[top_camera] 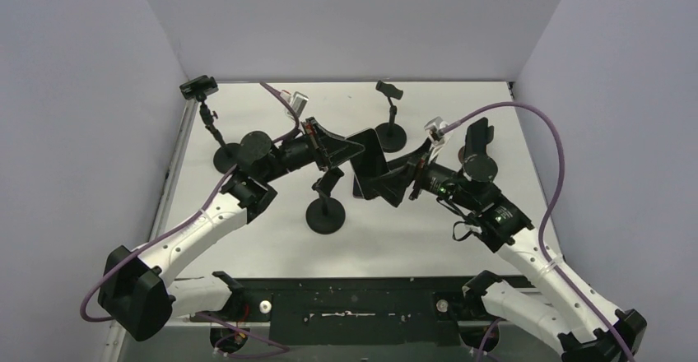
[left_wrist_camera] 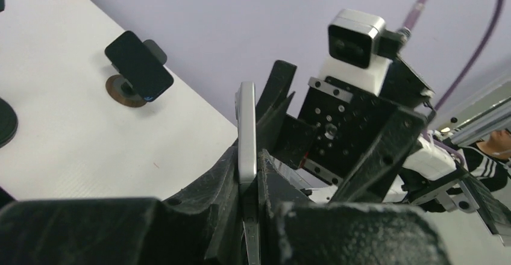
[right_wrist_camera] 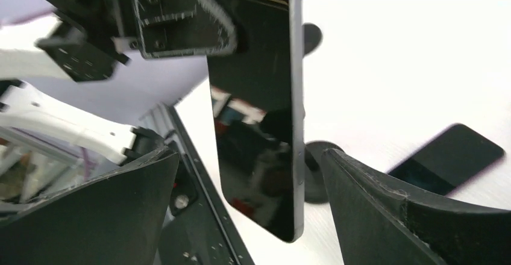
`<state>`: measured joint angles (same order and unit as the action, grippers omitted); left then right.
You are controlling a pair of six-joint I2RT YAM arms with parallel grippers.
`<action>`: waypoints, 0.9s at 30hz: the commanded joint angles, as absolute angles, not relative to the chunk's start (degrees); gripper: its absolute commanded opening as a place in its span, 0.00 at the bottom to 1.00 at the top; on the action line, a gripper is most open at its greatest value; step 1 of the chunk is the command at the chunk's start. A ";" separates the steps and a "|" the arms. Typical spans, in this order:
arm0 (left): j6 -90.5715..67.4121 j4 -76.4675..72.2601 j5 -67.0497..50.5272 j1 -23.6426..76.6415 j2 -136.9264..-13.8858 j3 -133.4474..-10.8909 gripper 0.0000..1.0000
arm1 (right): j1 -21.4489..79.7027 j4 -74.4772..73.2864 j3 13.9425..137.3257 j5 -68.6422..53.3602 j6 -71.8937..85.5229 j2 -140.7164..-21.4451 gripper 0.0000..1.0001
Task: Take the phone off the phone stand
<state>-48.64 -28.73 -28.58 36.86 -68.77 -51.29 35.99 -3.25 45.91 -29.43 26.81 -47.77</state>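
– Well, starting nearest the arm bases, what is sitting on the table?

– One black phone stand is standing at the lower centre of the overhead frame, on its round base.

– And where is the phone?

– The phone is hanging clear of that stand, just up and to the right of it in the frame. It is being held off the table, tilted, where the two arms are meeting.

– Which arm is holding it?

– The left gripper is pinching it. In the left wrist view the phone is showing edge-on, with a finger pressing on each face. The right gripper is standing spread, one finger on either side of the phone's lower end, and a gap is showing on both sides.

– Anything farther back?

– Toward the upper centre of the overhead frame another stand is standing near the back wall. At the upper left of the left wrist frame a second phone is resting on its own mount.
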 commanded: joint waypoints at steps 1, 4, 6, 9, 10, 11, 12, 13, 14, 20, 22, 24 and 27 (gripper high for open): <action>-51.34 -43.14 -35.38 35.84 -65.84 -50.44 0.00 | 30.82 12.30 43.44 -44.58 38.47 -46.68 0.89; -54.29 -49.88 -37.80 35.39 -66.14 -49.05 0.00 | 29.16 23.75 39.45 -49.25 46.79 -47.13 0.79; -55.79 -53.44 -39.11 35.40 -66.46 -48.79 0.00 | 29.09 29.99 37.87 -51.08 51.20 -47.87 0.73; -57.04 -55.71 -39.34 35.37 -66.71 -48.84 0.00 | 29.01 37.25 37.20 -52.80 56.30 -49.51 0.64; -57.04 -55.84 -39.30 35.34 -66.77 -48.89 0.00 | 29.14 38.74 37.22 -53.21 57.03 -49.80 0.61; -57.08 -56.00 -39.49 35.31 -66.86 -49.09 0.00 | 29.16 39.72 37.33 -53.52 58.06 -50.41 0.56; -57.31 -56.59 -39.65 35.33 -67.02 -49.27 0.00 | 29.17 40.41 37.35 -53.68 58.63 -50.65 0.52; -57.49 -56.98 -39.84 35.40 -67.24 -49.37 0.00 | 29.18 41.20 37.29 -53.72 59.24 -50.85 0.47; -57.60 -57.12 -39.85 35.38 -67.47 -49.53 0.00 | 29.18 41.96 37.26 -53.70 59.81 -51.11 0.42; -56.06 -55.34 -37.95 34.85 -66.73 -48.84 0.21 | 29.18 38.77 37.93 -50.59 56.97 -50.07 0.03; -53.23 -50.23 -35.27 33.81 -64.43 -48.18 0.59 | 29.14 29.44 40.06 -46.66 50.72 -48.23 0.00; -48.97 -42.82 -30.97 32.17 -60.90 -47.69 0.93 | 29.16 20.12 42.26 -41.40 44.14 -46.38 0.00; -42.92 -31.14 -22.07 28.80 -54.24 -47.38 0.97 | 28.99 5.25 45.56 -29.36 36.88 -45.97 0.00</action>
<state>-51.86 -43.24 -33.52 32.36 -62.63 -47.05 29.30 21.52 38.85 -45.12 48.66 -48.23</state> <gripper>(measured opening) 0.960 0.115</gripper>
